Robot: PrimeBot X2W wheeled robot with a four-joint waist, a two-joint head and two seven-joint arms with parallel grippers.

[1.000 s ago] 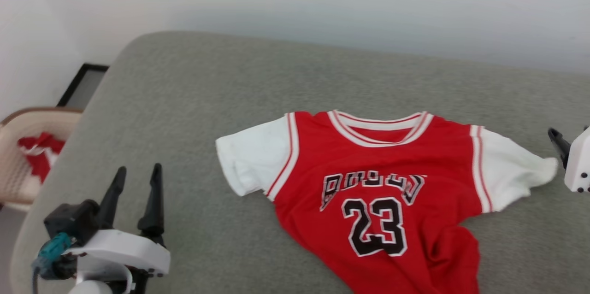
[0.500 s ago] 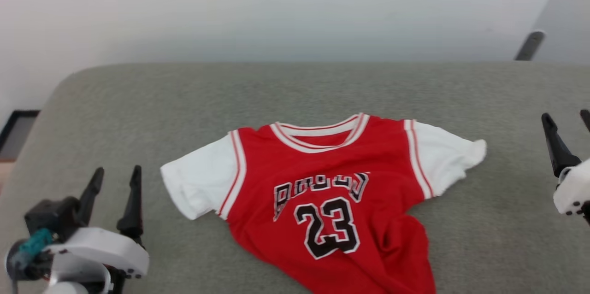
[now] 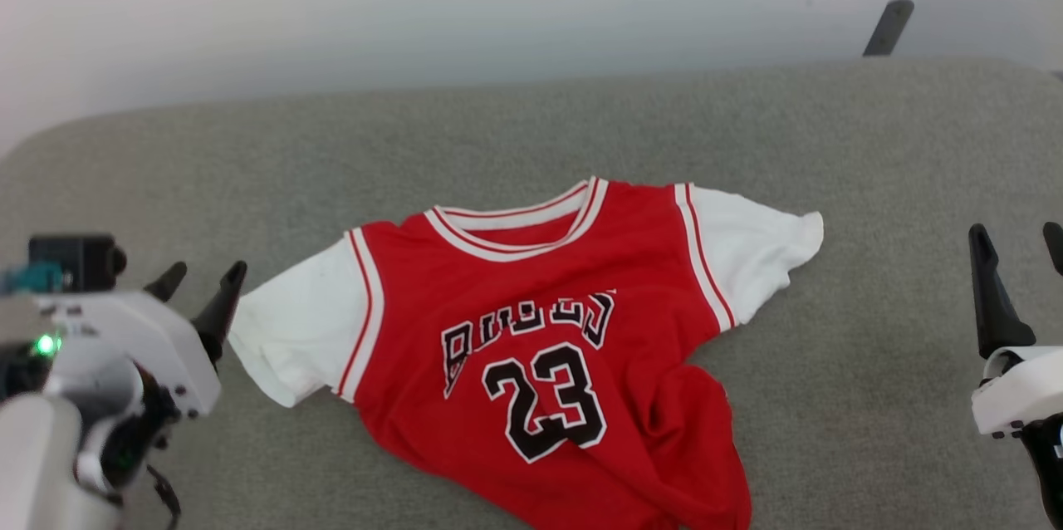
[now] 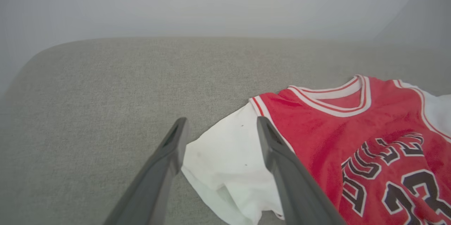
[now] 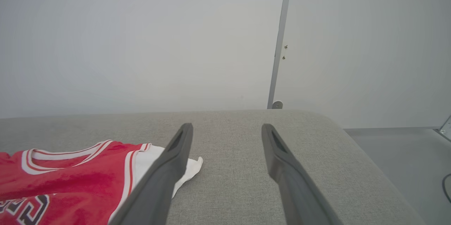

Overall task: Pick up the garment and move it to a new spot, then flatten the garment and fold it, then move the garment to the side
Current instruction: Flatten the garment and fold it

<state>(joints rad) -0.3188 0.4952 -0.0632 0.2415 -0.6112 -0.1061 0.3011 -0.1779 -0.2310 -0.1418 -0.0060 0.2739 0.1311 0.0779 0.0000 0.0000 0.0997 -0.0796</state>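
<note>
**A:** Head view first. Where is the garment?

**B:** The garment (image 3: pixel 531 331) lies chest-up on the gray cushion (image 3: pixel 531 115), in the centre and lower centre of the frame. The 23 shows and the lower hem is bunched. My left claw (image 3: pixel 206 270) is at the left edge, fingers spread, tips just beside the white sleeve (image 3: pixel 286 339). I can't tell whether they touch it. My right claw (image 3: pixel 1016 229) is at the right edge, also spread, well apart from the far sleeve (image 3: pixel 756 256).

**A:** Left wrist view?

**B:** The garment (image 4: pixel 334 129) sits at the lower right. Its white sleeve (image 4: pixel 225 158) shows in the gap between my 2 spread fingers, which pinch nothing.

**A:** Right wrist view?

**B:** The garment (image 5: pixel 70 179) is at the lower left. The far sleeve (image 5: pixel 193 166) peeks out beside the frame's left finger, and my claw gapes over bare cushion.
</note>
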